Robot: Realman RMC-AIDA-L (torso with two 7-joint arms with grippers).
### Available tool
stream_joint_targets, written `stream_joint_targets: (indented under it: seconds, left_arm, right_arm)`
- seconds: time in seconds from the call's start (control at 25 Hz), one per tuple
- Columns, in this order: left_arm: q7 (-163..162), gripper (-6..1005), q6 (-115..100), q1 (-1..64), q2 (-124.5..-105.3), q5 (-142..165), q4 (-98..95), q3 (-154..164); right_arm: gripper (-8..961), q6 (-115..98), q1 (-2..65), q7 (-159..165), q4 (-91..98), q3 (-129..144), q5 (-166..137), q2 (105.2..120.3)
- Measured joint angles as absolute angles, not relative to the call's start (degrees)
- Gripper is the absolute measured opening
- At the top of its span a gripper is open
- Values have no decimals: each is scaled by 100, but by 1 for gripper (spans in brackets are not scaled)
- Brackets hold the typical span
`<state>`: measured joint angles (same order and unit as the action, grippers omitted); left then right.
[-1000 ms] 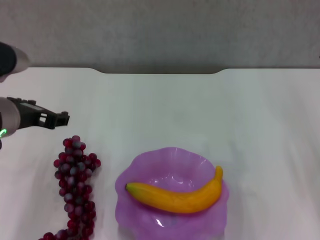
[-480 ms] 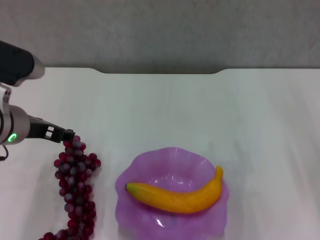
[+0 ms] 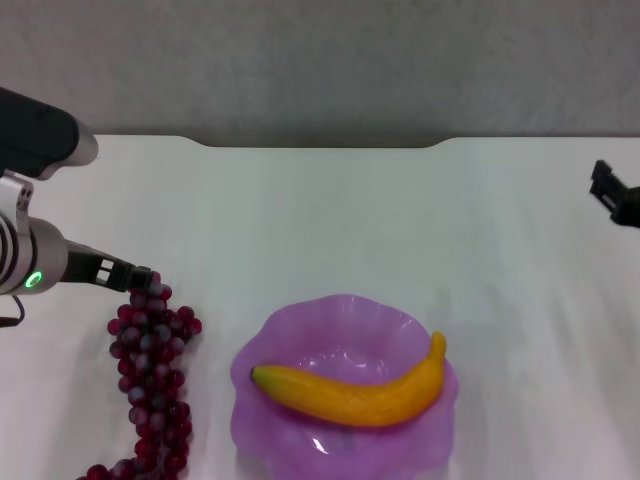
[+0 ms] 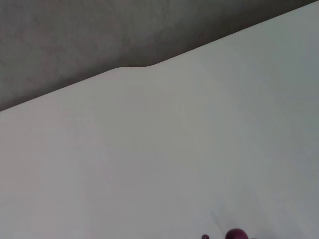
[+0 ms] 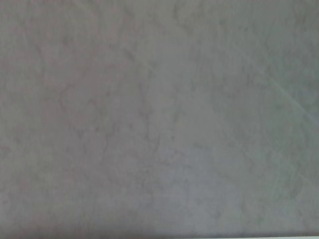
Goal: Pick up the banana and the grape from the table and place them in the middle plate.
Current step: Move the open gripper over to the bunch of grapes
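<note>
The banana (image 3: 355,392) lies in the purple plate (image 3: 335,306) at the near middle of the white table (image 3: 330,215). The grape bunch (image 3: 150,370) lies on the table left of the plate and runs toward the near edge. My left gripper (image 3: 136,277) is near the far top end of the bunch, well above the top grapes. A couple of grapes show in the left wrist view. My right gripper (image 3: 614,195) is at the far right edge, above the table and away from the fruit.
The table's notched far edge (image 3: 320,146) meets a grey wall (image 3: 330,60). The right wrist view shows only grey wall (image 5: 159,119). Bare tabletop lies between the plate and the far edge.
My left gripper has come down and toward the grape bunch, still well above its top end. My right gripper has come into view at the right edge. The banana and plate have not moved.
</note>
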<state>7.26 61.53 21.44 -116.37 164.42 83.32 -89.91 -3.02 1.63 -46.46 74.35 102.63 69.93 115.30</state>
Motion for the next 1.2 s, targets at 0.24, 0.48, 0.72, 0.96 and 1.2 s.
stream_joint_targets:
  seconds: [0.24,0.48,0.72,0.96,1.2]
  left_arm:
    - [707,827,6153,2123,-11637,16443,8360,-8978]
    - [707,827,6161,2116,-11637,16442,8382,-8974]
    - [709,826,6191,2079,-11633,16443,8451,-8947]
    - [711,826,6191,2049,-11628,16445,8529,-8946]
    - [712,826,6174,2047,-11628,16445,8534,-8947]
  right_arm:
    - [678,-293,188,-4638,7299,10484,6996,11533]
    - [678,-243,218,-4571,7295,10922,6996,11518]
    - [678,-235,136,-4577,7518,11281,6994,11524]
    - [679,-283,126,-4530,7339,11176,6998,11525]
    - [679,-361,118,-4390,7031,10875,6998,11527]
